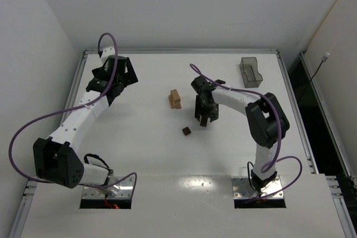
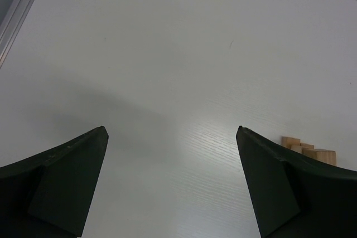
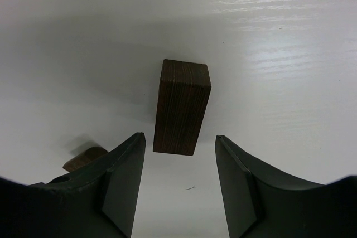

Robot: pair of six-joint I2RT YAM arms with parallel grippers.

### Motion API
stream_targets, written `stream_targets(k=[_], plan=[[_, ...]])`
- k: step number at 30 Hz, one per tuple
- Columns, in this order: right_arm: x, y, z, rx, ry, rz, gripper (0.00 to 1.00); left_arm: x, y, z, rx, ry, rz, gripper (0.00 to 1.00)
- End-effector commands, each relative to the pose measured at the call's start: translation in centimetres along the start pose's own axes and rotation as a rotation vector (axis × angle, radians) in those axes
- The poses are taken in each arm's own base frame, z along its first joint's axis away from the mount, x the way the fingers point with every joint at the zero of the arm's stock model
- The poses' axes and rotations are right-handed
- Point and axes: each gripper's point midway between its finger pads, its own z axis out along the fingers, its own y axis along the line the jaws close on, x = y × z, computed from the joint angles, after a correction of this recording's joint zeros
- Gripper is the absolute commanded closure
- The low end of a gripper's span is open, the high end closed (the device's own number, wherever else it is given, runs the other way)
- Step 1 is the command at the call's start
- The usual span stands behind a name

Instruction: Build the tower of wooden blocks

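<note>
The dark brown cube (image 1: 186,131) sits loose on the table (image 1: 139,154), nearest the arm bases. It is judged to be stock waiting for a later course. Just beyond it, the right fingers (image 3: 122,182) point down at the table and straddle the dark brown bar block (image 3: 182,107). These fingers stand about half apart. In the right wrist view a strip of bare table shows between each fingertip and the side of the bar, so the fingers bracket the block without visible contact and no clamp is established. This centred position is judged to be the alignment for a pick: the bar's two long sides face the two fingers, so closing would meet them squarely. Whether the bar lies flat or stands on end cannot be told. The wood block tower (image 1: 175,99) stands farther out, near the middle of the table, to the left of the right fingers and apart from them. It is a short stack of light tan blocks, and neither dark piece is on it yet. Farther again, at the left side, the left fingers (image 2: 61,182) are spread fully wide, holding nothing and touching nothing. That arm sits well clear of the tower, which is judged to leave the right arm free access. The clear grey bin (image 1: 251,72) sits at the far right, well apart from the blocks.
</note>
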Motion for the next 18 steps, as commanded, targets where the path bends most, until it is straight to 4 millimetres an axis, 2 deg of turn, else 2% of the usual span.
stream_targets(k=[1, 5, 9, 13, 18], plan=[[-1.28, 1.27, -0.42, -0.034, -0.032, 0.024, 0.50, -1.46, -0.15, 0.10, 0.013, -0.033, -0.044, 0.00], [-1.31, 1.35, -0.10, -0.034, -0.032, 0.024, 0.52, -1.46, -0.15, 0.10, 0.013, -0.033, -0.044, 0.00], [-1.47, 1.49, 0.03, -0.034, -0.032, 0.024, 0.58, -1.13, 0.15, 0.32, 0.010, -0.023, -0.044, 0.00], [-1.32, 1.44, 0.33, -0.028, -0.024, 0.023, 0.71, -1.13, 0.15, 0.32, 0.010, -0.023, -0.044, 0.00], [-1.32, 1.44, 0.33, -0.028, -0.024, 0.023, 0.73, -1.18, 0.32, 0.42, 0.010, -0.020, -0.049, 0.00]])
